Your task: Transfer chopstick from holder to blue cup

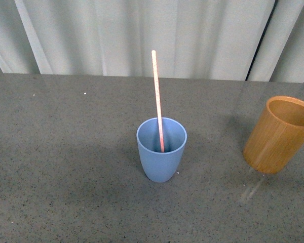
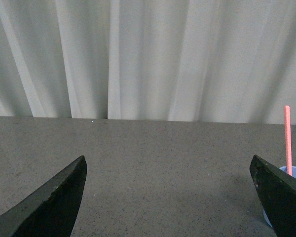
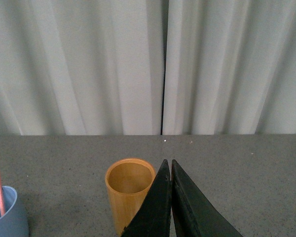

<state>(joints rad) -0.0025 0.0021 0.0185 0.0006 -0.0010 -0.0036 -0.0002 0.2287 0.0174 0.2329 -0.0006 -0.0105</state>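
The chopstick [image 1: 157, 101] stood in the blue cup [image 1: 161, 151], its lower end on the cup's floor and its shaft leaning against the far rim, top tipped slightly leftward in the front view. That lean looked like the rest of a stick let go, not one being held: nothing touched it. The holder [image 1: 279, 134], well apart to the right of the cup, stood upright and showed an empty interior from the right wrist view. On that evidence I judged the transfer complete.

The left gripper [image 2: 167, 197] was spread wide with nothing between its dark fingers [image 2: 54, 202], the cup and stick showing just past one of them at the frame's edge. The right gripper [image 3: 170, 197] had its fingers pressed together, pinching nothing, and sat just in front of the holder (partly covering its side in that view). Neither arm appeared in the front view, so both seemed drawn back from the work.

Around the two cups there was only the grey speckled tabletop [image 1: 66, 167] and a pale pleated curtain [image 1: 142, 35] behind. Nothing obstructed either cup.
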